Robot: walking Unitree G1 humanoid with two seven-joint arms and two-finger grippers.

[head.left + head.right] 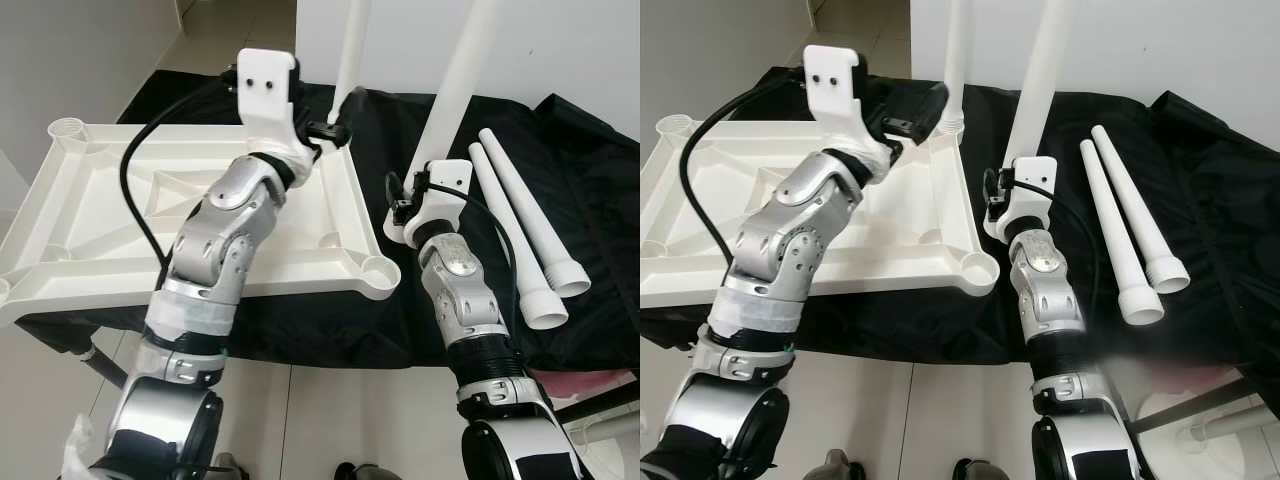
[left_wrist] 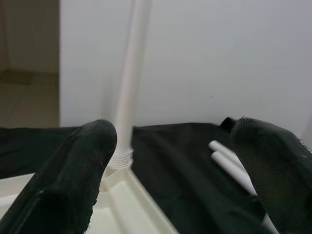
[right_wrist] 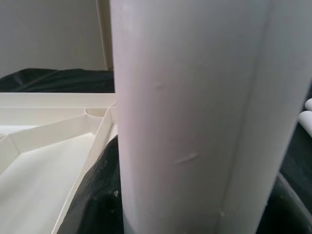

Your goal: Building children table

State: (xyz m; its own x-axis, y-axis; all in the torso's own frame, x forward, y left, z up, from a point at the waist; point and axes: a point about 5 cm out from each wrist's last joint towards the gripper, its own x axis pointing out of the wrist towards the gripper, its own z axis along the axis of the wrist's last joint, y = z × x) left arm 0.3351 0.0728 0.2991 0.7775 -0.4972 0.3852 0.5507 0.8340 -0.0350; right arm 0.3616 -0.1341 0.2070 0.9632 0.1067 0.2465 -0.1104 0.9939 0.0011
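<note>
Your white plastic tabletop (image 1: 90, 190) lies upside down on a black cloth (image 1: 560, 160), its ribbed underside up and a round socket at each visible corner. You have four white tapered table legs. One leg (image 1: 352, 50) stands upright in the far right corner socket. A second leg (image 1: 455, 90) stands tilted just beside the tabletop's right edge, near the empty near-right socket (image 1: 380, 272). Two loose legs (image 1: 530, 240) lie side by side on the cloth to the right, flared ends toward you.

Your left gripper (image 1: 338, 128) hangs above the far right corner with its black fingers (image 2: 78, 165) spread apart, grasping nothing. Your right gripper (image 1: 405, 205) sits at the tilted leg's base, that leg right up against its wrist camera; I cannot tell whether its fingers are clamped on it.
</note>
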